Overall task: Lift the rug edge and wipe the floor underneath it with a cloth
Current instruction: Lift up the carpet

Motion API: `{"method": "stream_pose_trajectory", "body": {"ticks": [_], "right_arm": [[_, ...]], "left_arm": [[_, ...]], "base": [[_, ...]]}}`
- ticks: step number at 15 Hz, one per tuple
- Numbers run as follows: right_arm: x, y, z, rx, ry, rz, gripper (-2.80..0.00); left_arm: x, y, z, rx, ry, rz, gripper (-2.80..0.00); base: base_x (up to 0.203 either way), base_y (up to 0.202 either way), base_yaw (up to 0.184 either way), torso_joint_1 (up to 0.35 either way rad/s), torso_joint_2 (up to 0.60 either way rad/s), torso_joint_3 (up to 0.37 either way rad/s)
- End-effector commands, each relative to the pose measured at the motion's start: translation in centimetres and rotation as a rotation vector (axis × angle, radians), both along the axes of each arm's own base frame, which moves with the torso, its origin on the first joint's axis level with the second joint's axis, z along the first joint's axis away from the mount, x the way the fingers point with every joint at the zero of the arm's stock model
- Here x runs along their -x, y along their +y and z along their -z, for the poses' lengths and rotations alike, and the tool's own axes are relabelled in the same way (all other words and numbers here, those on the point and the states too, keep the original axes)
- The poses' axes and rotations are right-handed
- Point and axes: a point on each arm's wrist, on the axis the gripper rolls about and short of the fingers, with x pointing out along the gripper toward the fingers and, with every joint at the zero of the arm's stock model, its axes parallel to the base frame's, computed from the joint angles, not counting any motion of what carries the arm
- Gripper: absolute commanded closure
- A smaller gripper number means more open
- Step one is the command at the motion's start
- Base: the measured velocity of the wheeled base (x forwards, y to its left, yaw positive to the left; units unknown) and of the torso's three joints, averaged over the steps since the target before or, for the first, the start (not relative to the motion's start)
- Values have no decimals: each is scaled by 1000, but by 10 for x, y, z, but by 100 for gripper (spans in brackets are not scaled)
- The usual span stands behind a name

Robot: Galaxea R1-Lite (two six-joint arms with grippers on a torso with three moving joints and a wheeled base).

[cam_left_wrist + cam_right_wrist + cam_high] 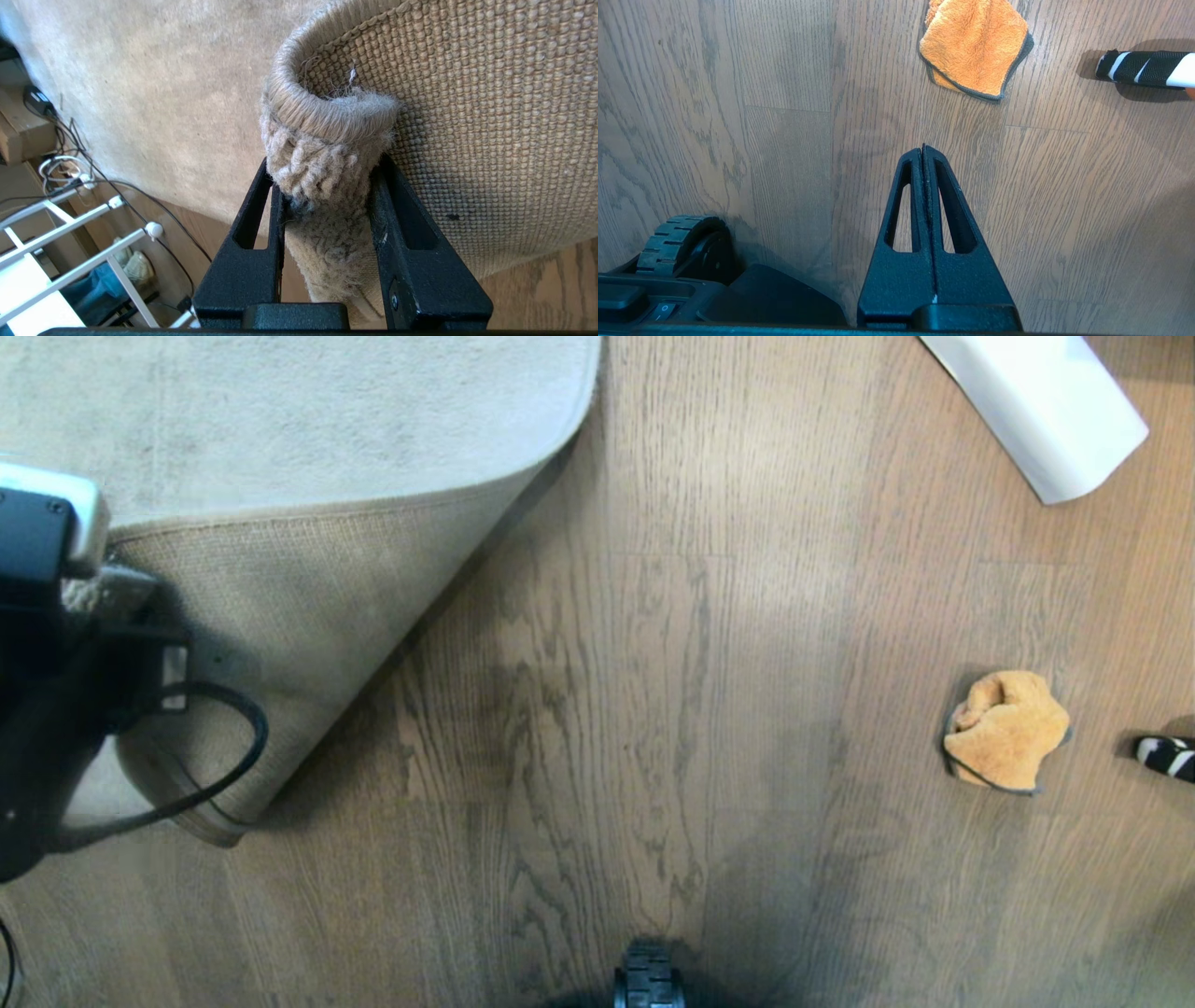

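Left end effector (327, 186) clamped on the rug edge (327, 140); we'd hold it high, then grab the cloth (1006, 730), right end effector (923, 151) together.

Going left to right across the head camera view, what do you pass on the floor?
Left gripper pinching the rug edge, folded back with its woven backing showing → bare floor → the cloth → a black-and-white striped object at the right border. The white roll's place in the order is unclear.
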Motion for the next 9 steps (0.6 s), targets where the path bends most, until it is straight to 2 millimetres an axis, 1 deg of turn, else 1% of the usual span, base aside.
{"method": "stream_pose_trajectory", "body": {"ticks": [1,9], "right_arm": [[0,0,0,1,-1,0,0],[0,0,0,2,-1,2,0]], "left_arm": [[3,1,4,1,6,-4,0],[-8,-4,13,20,32,-1,0]], "base": [[0,0,0,0,0,0],[0,0,0,0,0,0]]}}
